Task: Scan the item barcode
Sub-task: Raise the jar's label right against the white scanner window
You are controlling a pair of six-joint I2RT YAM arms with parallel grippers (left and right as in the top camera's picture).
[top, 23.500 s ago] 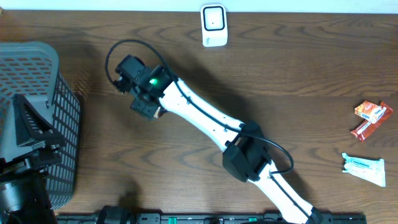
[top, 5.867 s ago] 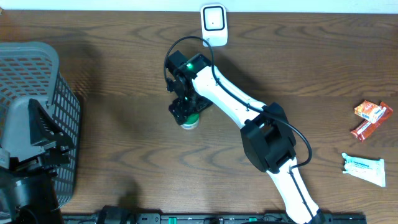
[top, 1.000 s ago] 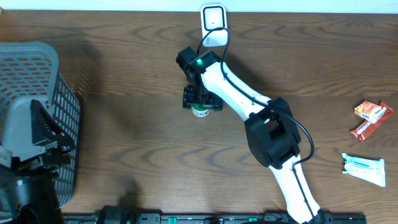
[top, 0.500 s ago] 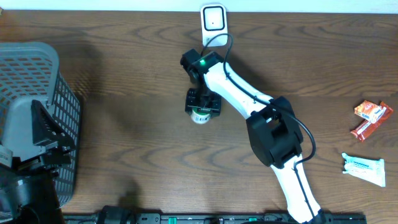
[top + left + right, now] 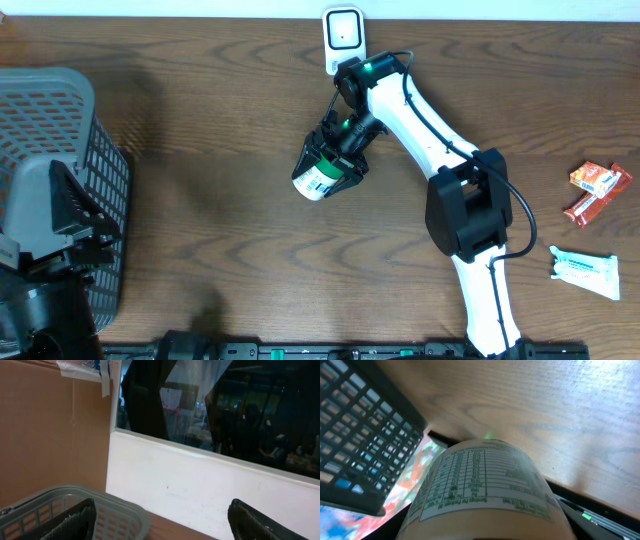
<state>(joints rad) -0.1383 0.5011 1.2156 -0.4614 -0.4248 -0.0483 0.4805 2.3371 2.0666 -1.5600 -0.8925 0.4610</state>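
Far to the left of the scanner [image 5: 343,38], a grey mesh basket [image 5: 70,130] is sitting at the left edge of the table [image 5: 200,250]. The left gripper [image 5: 165,522] is hanging over the basket rim with its fingers spread wide and nothing between them. A broad stretch of bare wood is lying between the basket and the scanner.

Just below the scanner and slightly left of it, the right gripper [image 5: 343,152] is clamping a white bottle [image 5: 314,180]. The bottle is tilting, with its far end pointing down and left, away from the scanner. Its label is carrying dark print, and the wrist view is showing rows of a fine printed table on the bottle [image 5: 485,490], too small to read.

Well to the right of the scanner, near the table's right edge, an orange-and-white packet [image 5: 597,178], a red wrapper [image 5: 588,208] and a white pouch [image 5: 586,272] are lying, with bare wood separating them from the right arm [image 5: 468,215].
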